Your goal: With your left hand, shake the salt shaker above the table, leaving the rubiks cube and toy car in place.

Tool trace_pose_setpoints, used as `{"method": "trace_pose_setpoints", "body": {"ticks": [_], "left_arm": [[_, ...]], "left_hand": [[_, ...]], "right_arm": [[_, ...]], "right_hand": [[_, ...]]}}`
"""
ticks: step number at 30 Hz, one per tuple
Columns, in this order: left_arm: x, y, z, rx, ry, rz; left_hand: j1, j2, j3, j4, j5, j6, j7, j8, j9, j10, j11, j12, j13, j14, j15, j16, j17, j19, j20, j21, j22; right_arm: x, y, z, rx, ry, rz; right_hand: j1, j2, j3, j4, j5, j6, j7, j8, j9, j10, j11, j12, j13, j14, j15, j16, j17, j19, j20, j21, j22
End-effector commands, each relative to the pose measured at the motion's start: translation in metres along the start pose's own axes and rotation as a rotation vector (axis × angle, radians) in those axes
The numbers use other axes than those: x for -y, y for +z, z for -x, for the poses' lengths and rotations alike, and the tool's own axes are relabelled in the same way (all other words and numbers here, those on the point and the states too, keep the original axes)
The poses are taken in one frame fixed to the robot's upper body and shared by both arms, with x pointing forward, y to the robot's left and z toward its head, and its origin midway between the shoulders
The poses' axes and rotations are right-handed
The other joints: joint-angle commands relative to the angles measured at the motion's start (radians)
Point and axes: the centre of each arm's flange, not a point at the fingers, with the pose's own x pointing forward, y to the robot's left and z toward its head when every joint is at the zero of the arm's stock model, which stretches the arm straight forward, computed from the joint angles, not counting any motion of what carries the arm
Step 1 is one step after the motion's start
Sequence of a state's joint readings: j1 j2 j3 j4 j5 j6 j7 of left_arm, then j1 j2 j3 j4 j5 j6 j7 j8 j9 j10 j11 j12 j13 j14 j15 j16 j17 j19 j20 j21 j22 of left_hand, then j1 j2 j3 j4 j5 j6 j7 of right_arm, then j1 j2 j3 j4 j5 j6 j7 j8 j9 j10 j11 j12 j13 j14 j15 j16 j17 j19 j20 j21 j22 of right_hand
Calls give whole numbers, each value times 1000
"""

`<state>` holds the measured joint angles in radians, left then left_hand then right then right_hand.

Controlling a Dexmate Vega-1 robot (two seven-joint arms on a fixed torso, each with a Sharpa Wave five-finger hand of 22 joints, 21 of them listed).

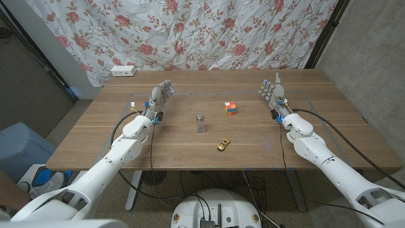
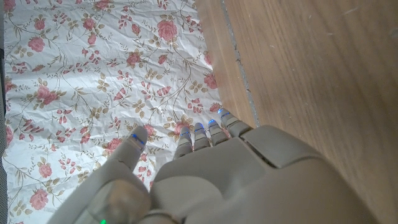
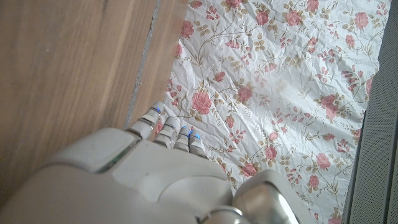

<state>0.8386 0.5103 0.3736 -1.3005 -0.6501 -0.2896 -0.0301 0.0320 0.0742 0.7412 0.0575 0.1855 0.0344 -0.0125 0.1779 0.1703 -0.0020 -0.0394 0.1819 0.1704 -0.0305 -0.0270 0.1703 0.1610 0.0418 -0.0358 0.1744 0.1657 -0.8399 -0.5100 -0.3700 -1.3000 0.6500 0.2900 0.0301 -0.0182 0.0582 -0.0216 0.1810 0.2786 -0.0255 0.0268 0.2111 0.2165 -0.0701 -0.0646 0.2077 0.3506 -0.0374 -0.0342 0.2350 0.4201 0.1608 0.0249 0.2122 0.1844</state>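
I see the salt shaker (image 1: 200,122) upright at mid-table, apart from both hands. The rubiks cube (image 1: 230,109) sits to its right and farther back, the toy car (image 1: 223,145) nearer on the right. My left hand (image 1: 159,101) and right hand (image 1: 274,95) hold nothing, fingers extended and slightly apart, toward the floral curtain (image 1: 209,31).

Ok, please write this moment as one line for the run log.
left hand: open, away from salt shaker | right hand: open | salt shaker: upright on table, untouched | rubiks cube, toy car: in place
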Motion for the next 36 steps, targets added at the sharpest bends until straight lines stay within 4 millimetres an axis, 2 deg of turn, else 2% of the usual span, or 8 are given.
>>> {"method": "trace_pose_setpoints", "body": {"ticks": [1,4,11,16,27,29,31,36], "left_arm": [[2,5,0,-1,-30,-19],[1,7,3,-2,-41,-27],[-6,15,12,-1,-57,-40],[-14,14,17,-20,-83,-39],[-26,16,28,-32,-133,-68],[-27,15,30,-35,-145,-52],[-29,14,31,-37,-153,-54],[-31,14,33,-46,-194,-80]], "left_hand": [[8,51,6,-10,3,15,-2,4,2,5,-12,7,3,-1,-11,4,2,10,-25,8,2],[14,43,3,-26,1,19,-6,6,2,10,-19,8,3,1,-15,4,2,11,-28,9,1],[51,11,4,-107,-6,37,-15,16,2,31,-27,12,3,5,-25,5,3,10,-33,8,0],[73,1,5,-150,-9,50,-18,21,2,44,-33,14,4,8,-32,5,4,10,-35,9,0],[106,-13,3,-210,-13,59,-31,26,3,53,-41,12,4,0,-43,3,4,-9,-40,4,0],[121,-25,1,-232,-12,64,-47,28,3,55,-48,10,4,-1,-50,4,5,-14,-39,4,0],[138,-34,0,-244,-12,60,-55,27,4,48,-63,6,5,-4,-52,3,5,-37,-31,-1,0],[152,-40,0,-247,-12,65,-67,30,4,45,-72,5,5,-10,-52,2,5,-56,-25,-3,0]], "right_arm": [[0,0,0,0,0,0],[0,0,0,0,0,0],[0,0,0,0,0,0],[0,0,0,0,0,0],[0,0,0,0,0,0],[0,0,0,0,0,0],[0,0,0,0,0,0],[0,0,0,0,0,0]], "right_hand": [[0,102,-2,5,7,0,9,7,3,-5,-1,7,3,-5,-35,4,5,7,-2,6,5],[0,102,-2,5,7,0,8,7,3,-5,0,7,3,-4,-34,5,5,6,-1,6,5],[0,102,-1,5,7,0,8,7,3,-5,-1,7,3,-6,-35,4,5,6,-2,6,5],[0,102,-1,5,7,-1,9,7,3,-5,-1,7,3,-6,-35,4,5,6,-2,6,5],[0,102,-1,5,7,0,9,7,3,-6,0,7,3,-5,-36,4,5,6,-2,6,5],[0,102,-1,5,7,-1,9,7,3,-6,0,7,3,-5,-35,4,5,6,-2,6,5],[0,102,-1,5,7,-1,9,7,3,-5,0,7,3,-6,-35,4,5,6,-2,6,5],[0,102,-1,5,7,-1,8,7,3,-5,-1,7,3,-5,-35,4,5,6,-1,6,5]]}}
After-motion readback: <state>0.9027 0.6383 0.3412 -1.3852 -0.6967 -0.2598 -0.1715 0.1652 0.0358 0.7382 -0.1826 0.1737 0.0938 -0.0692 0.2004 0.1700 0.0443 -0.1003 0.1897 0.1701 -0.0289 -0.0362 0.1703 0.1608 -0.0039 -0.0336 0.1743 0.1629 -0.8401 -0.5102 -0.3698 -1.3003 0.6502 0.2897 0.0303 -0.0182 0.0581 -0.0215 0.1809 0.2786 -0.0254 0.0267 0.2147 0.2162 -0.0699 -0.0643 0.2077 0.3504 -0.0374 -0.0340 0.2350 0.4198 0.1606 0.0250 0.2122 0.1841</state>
